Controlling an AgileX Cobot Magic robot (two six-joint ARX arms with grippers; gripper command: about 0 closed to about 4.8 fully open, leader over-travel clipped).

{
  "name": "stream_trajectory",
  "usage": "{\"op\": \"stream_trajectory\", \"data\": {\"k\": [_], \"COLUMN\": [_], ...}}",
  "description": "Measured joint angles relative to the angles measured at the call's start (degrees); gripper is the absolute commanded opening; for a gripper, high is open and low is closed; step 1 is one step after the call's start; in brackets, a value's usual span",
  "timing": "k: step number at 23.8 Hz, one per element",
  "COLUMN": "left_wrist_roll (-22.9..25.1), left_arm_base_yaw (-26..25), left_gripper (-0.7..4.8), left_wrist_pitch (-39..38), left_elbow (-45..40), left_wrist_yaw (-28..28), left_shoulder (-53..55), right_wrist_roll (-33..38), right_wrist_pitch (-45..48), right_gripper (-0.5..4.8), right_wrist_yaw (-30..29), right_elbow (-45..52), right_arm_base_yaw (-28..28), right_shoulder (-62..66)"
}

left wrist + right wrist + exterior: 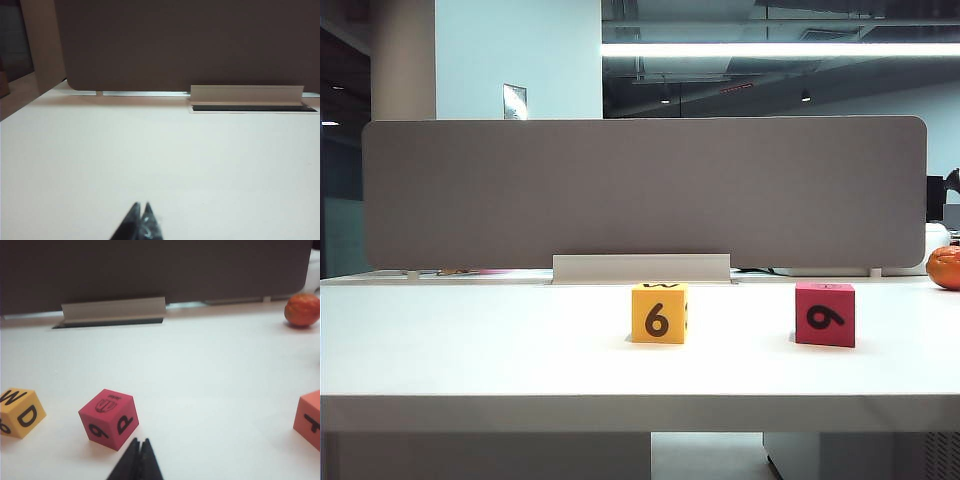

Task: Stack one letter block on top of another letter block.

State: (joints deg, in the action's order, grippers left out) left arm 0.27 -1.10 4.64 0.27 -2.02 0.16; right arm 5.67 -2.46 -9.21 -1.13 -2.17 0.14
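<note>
Right gripper (138,456), black fingers clenched and empty, hung well above the white table (470,360) just short of the small red foam cube marked with a sideways "9" (108,418), which lay directly ahead; the right arm was nearer. Left gripper (140,220), likewise pinched shut, faced bare tabletop. Beyond, well apart, stood the yellow-orange foam cube marked "6" (659,313)

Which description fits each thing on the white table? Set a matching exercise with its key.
Column one:
1. yellow block
2. red block
3. orange ball
4. right gripper

Column two:
A. at the table's far right edge, near the divider
B. jaws shut, just short of the red block
C. near the table's middle, showing an upright 6
D. right of the yellow block, its numeral sideways

Pairs: 1-C, 2-D, 3-A, 4-B
</note>
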Motion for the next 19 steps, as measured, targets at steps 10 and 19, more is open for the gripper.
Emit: {"op": "stream_trajectory", "data": {"k": [10, 19], "left_wrist_roll": [-0.13, -1.86], "left_arm_base_yaw": [0.0, 0.0], "left_gripper": [-0.06, -0.06], "left_wrist_pitch": [0.0, -0.59], "left_elbow": [0.0, 1.53], "left_wrist_yaw": [-12.02, -17.94], "left_shoulder": [0.0, 0.0], "right_wrist_roll": [0.11, -0.07], "right_wrist_pitch": [-5.46, -8.17], "right_gripper": [-0.05, -0.05], "right_wrist_yaw": [0.04, -2.6], "right_elbow": [-8.2, -13.55], "right_arm_base_yaw": [0.0, 0.02], "right_shoulder": [0.15, 9.25]}}
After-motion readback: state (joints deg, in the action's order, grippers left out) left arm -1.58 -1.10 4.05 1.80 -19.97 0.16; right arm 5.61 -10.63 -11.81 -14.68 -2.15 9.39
